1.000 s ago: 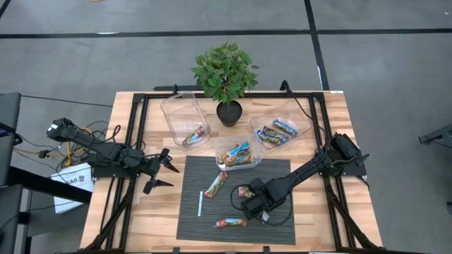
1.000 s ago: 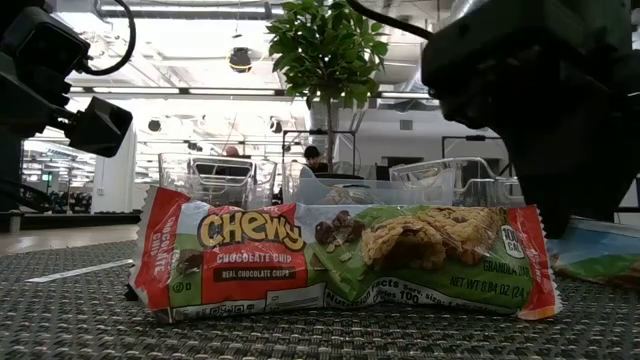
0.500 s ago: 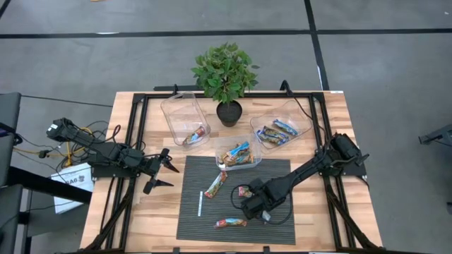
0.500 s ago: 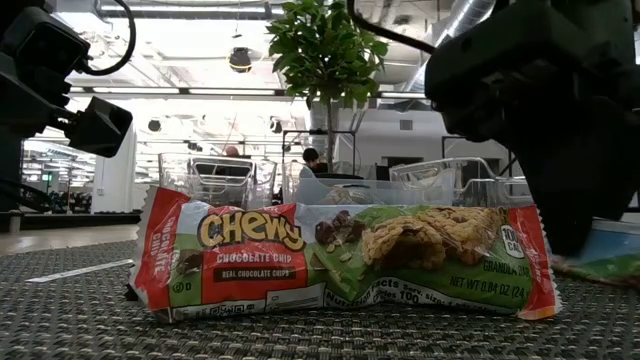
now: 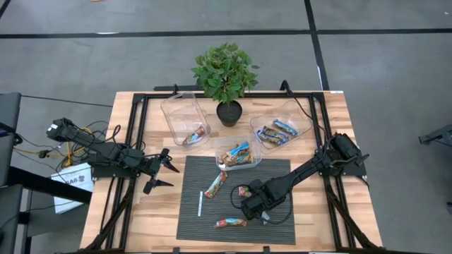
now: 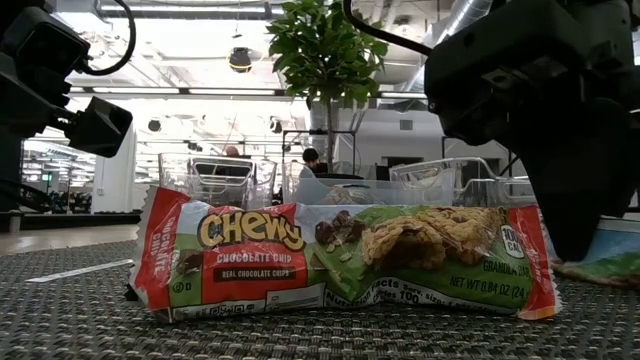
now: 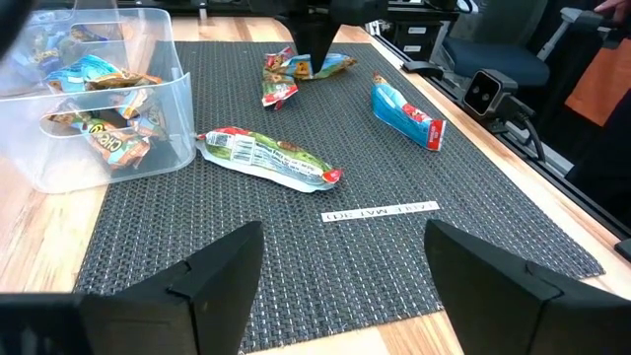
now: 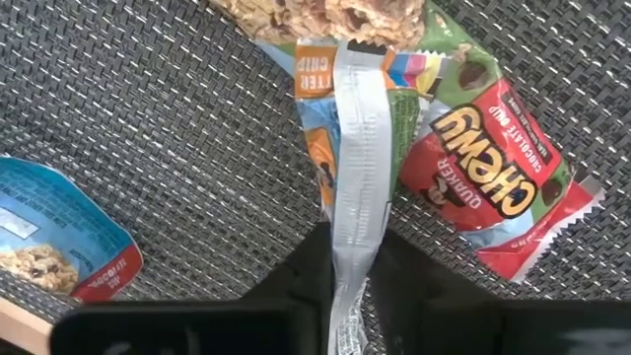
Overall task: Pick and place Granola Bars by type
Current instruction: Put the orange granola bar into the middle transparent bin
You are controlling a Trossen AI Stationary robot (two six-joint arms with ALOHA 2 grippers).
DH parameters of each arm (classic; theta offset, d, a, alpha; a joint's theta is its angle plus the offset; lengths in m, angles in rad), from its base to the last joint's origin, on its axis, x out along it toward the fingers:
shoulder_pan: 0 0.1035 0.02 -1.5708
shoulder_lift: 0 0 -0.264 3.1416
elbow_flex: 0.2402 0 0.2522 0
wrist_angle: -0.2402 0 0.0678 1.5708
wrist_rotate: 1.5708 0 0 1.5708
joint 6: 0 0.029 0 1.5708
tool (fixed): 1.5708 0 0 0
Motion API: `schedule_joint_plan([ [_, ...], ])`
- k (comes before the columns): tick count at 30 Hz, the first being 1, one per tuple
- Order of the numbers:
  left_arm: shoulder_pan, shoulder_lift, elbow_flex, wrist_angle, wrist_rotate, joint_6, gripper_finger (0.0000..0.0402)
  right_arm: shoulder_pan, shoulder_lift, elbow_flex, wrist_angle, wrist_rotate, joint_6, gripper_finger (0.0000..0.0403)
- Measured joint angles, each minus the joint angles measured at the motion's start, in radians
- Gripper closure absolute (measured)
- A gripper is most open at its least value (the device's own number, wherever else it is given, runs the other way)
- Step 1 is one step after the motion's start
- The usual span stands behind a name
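On the dark mat (image 5: 275, 169) my right gripper (image 5: 247, 197) points down, shut on a granola bar (image 8: 340, 128) that lies back side up, its silver seam showing. A red-and-green bar (image 8: 488, 182) lies against that one. A blue bar (image 8: 49, 251) lies close by. More bars rest flat on the mat: one (image 5: 216, 184) near the middle bin and one (image 5: 232, 223) at the near edge, large in the low view (image 6: 340, 260). My left gripper (image 5: 161, 175) waits open over the table's left side. My right gripper pinches the bar's raised silver back seam (image 8: 353, 237) between its two fingers (image 8: 301, 286), near one end of the bar. The fingers come from above, pointing down, one on each side of the seam. The bar lies flat on the mat.
Three clear bins stand beyond the mat: left (image 5: 185, 116), middle (image 5: 239, 153) and right (image 5: 280, 127), each with bars inside. A potted plant (image 5: 226, 77) stands at the far middle. A thin white stick (image 5: 200, 205) lies on the mat's left part.
In the low view my right gripper's dark finger has come a little lower and now hides more of the wrapper behind it. The bars have stayed where they were.
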Motion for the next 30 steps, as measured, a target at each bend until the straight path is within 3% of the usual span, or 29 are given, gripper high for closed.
schedule_joint_plan([
  [8,0.000,0.000,0.000,0.000,0.000,0.000,0.0127,-0.010,0.000,0.000,0.018,-0.021,-0.027,0.0386],
  [30,0.000,0.000,0.000,0.000,0.000,0.000,0.0127,-0.046,-0.096,0.000,0.130,-0.017,-0.124,0.0388],
])
